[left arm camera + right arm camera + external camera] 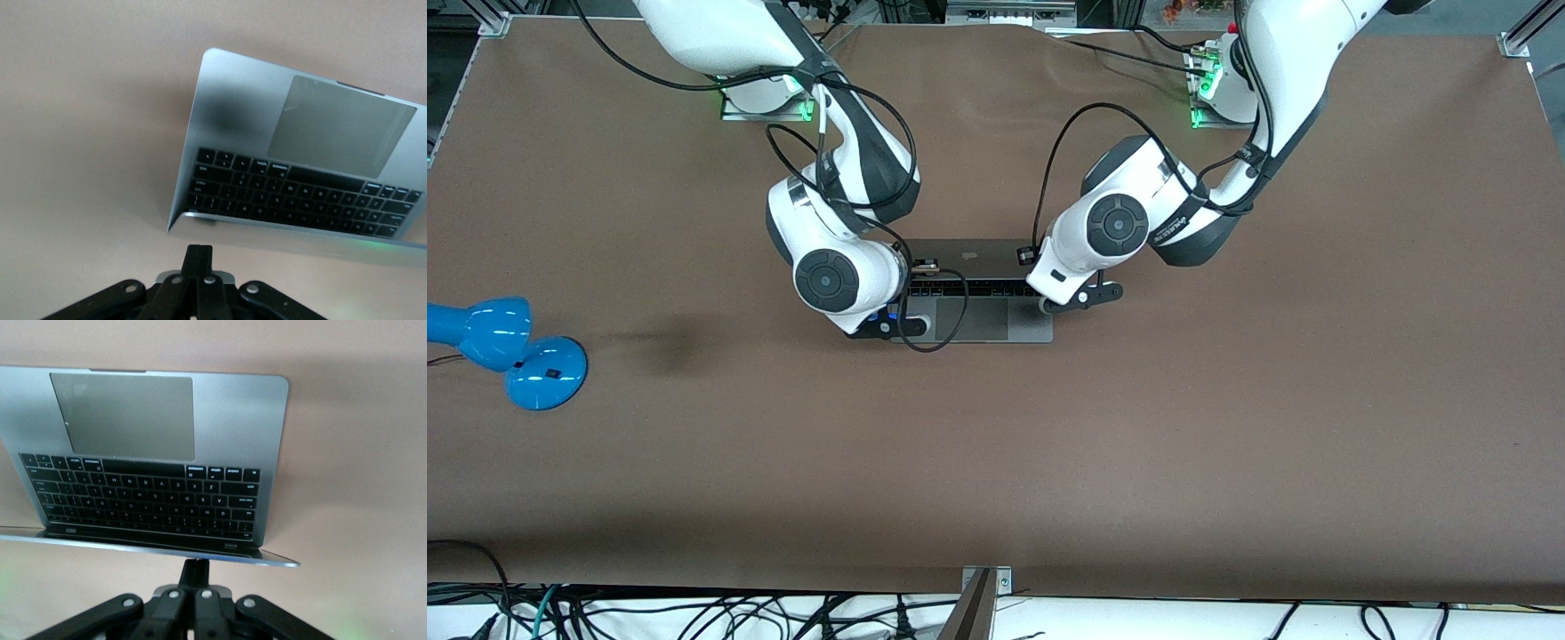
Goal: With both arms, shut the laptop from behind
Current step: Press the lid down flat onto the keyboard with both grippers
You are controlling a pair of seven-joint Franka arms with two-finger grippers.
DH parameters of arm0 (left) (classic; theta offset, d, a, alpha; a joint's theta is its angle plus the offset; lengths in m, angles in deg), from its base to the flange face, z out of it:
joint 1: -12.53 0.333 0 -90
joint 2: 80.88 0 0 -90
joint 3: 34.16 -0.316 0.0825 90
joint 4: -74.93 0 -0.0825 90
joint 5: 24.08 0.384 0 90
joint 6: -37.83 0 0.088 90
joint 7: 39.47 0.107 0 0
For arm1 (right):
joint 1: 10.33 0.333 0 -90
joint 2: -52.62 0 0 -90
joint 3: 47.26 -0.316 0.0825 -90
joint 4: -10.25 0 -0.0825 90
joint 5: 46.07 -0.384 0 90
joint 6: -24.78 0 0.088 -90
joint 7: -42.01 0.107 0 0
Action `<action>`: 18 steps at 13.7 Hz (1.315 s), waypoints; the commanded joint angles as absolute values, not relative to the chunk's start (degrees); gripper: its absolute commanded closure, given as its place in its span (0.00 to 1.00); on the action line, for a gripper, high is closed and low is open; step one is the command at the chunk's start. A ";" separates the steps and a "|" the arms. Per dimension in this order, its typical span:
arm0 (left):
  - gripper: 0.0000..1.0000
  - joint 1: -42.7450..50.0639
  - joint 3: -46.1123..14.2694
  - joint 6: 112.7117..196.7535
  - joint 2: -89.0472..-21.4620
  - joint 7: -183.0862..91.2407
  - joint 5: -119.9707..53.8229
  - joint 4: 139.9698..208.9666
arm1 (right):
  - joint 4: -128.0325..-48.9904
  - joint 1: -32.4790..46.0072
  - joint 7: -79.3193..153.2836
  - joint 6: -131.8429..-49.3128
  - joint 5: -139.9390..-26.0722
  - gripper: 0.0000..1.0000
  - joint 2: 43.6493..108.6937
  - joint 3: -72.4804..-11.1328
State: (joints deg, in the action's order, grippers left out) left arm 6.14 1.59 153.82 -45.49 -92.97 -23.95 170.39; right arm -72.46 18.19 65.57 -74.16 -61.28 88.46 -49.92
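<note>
Laptop (978, 307): part-open on bench (1227, 400). Left tool (198, 263) & right tool (195, 577): both clenched, empty, at lid edge.

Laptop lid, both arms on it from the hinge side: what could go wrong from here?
1. Uneven push: the left gripper and right gripper sit near separate ends of the lid edge of the laptop; if one leads, the lid may twist.
2. Slide: nothing braces the base on the table, so it might skid toward the front camera.
3. Snag: the right arm's black cable loops over the trackpad and could get pinched as the lid drops.
</note>
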 commanded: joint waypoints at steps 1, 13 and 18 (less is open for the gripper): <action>1.00 5.15 1.44 153.50 -41.95 -94.40 -21.19 166.70 | -70.09 17.35 63.73 -74.01 -61.36 1.00 90.50 -50.07; 1.00 -1.27 -5.59 154.20 -36.58 -94.93 -20.74 160.98 | -68.16 15.77 62.14 -78.05 -61.36 1.00 94.98 -50.07; 1.00 -1.27 -6.29 156.48 -35.09 -94.84 -20.65 160.71 | -67.18 15.77 62.14 -81.30 -61.36 1.00 97.88 -50.07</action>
